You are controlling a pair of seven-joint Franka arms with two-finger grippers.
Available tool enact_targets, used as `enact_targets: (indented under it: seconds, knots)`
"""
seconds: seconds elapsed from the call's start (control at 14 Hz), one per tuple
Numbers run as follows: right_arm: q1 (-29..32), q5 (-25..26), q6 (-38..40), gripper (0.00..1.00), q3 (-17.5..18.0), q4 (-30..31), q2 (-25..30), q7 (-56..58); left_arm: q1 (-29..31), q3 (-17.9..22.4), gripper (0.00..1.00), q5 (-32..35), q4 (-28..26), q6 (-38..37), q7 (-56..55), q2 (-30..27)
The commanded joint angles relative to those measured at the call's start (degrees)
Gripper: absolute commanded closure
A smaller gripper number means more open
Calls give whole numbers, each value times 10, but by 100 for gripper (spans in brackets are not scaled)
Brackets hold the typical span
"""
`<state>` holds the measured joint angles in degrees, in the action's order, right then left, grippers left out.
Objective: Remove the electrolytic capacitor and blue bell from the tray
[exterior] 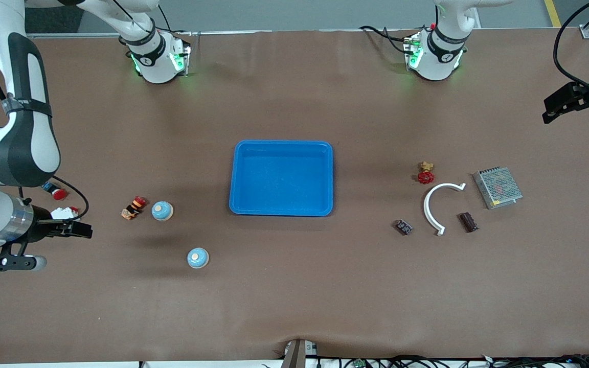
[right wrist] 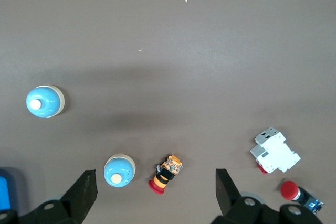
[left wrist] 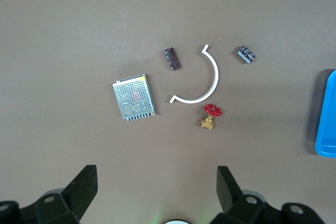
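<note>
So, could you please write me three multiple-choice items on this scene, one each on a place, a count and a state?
1. Where does the white curved piece lie?
A. In the blue tray
B. On the table between two small dark components, toward the left arm's end
C. Beside the bells

2. How many blue bells are on the table?
A. One
B. Two
C. Three

3. What is in the blue tray?
A. Nothing
B. A bell
C. The red-handled valve

Answers: 1 B, the front view shows it between one dark component and the other dark component. 2 B, one bell sits beside the orange and red button and the second bell lies nearer the front camera. 3 A, its floor shows bare blue; the valve sits on the table.
</note>
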<state>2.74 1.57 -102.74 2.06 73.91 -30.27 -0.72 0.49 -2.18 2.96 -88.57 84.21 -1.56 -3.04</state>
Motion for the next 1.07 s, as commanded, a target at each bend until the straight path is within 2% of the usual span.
enact_targets:
  seconds: [0.0, 0.57, 0.85, 1.0]
  knots:
    - [13, 14, 16, 0, 17, 19, 35, 12, -1, -3, 0, -9, -2, -12, 10, -15]
    - [5, 8, 140, 0, 17, 25, 163, -19, 0, -23, 0, -10, -5, -12, -4, -14]
    - [-12, 7, 147, 0, 18, 88, 235, -55, -1, -25, 0, -10, -8, -1, -25, -14]
    - [-15, 6, 148, 0, 18, 99, 250, -60, 0, -34, 0, -10, -8, 2, -36, -14]
